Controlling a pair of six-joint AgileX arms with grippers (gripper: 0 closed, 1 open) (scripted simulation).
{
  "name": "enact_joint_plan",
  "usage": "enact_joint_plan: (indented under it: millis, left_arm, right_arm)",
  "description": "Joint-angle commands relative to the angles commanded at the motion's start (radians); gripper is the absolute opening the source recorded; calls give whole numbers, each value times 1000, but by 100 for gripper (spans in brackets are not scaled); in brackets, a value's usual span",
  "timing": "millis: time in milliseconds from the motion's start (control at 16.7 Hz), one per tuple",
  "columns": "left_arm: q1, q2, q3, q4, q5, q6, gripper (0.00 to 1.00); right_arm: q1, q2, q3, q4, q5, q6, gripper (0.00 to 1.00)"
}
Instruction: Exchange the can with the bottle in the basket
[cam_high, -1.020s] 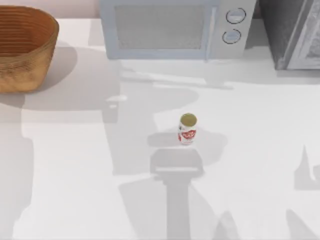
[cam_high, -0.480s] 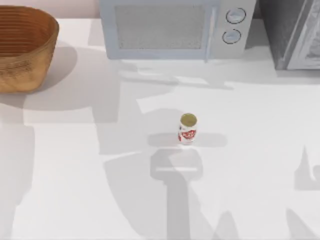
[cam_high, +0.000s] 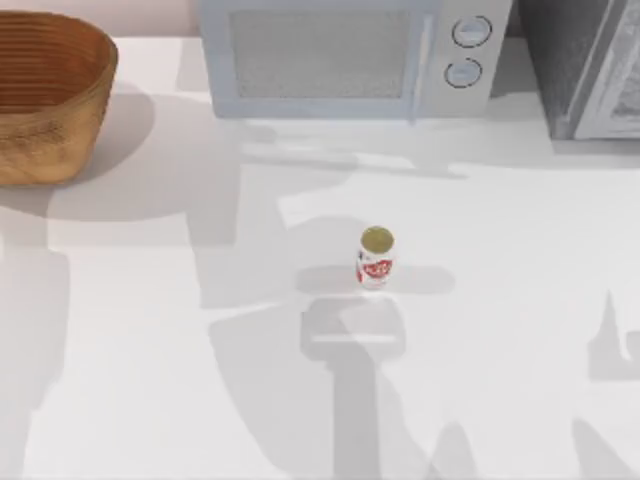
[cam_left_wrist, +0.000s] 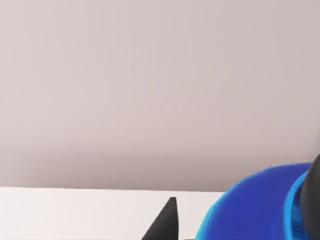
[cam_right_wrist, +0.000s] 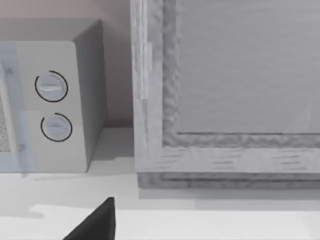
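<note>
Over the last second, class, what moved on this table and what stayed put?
Only the arm shadows on the table shifted, mostly early on. The can stands upright mid-table, the basket sits at the far left, and the microwave is unmoved. Nothing was gripped or released.

- The can (cam_high: 375, 258) stands upright near the middle of the white tabletop (cam_high: 520, 300), gold top up, red label on its side.
- The basket (cam_high: 50, 95) sits at the far left edge, toward ten o'clock from the can and well apart from it.
- A microwave (cam_high: 350, 55) stands at the back, toward twelve o'clock from the can.
- A grey appliance (cam_high: 590, 65) stands toward two o'clock, just beside the microwave.
- Grey shadows cross the tabletop around the can.
</note>
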Motion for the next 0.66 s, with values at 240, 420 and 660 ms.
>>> enact_joint_plan:
  millis: [240,420,660]
  left_arm:
    - [0,0,0,0,0,0,90]
    - [0,0,0,0,0,0,100]
    - [0,0,0,0,0,0,100]
  right_arm:
    - [0,0,0,0,0,0,100]
    - [0,0,0,0,0,0,100]
    - [0,0,0,0,0,0,100]
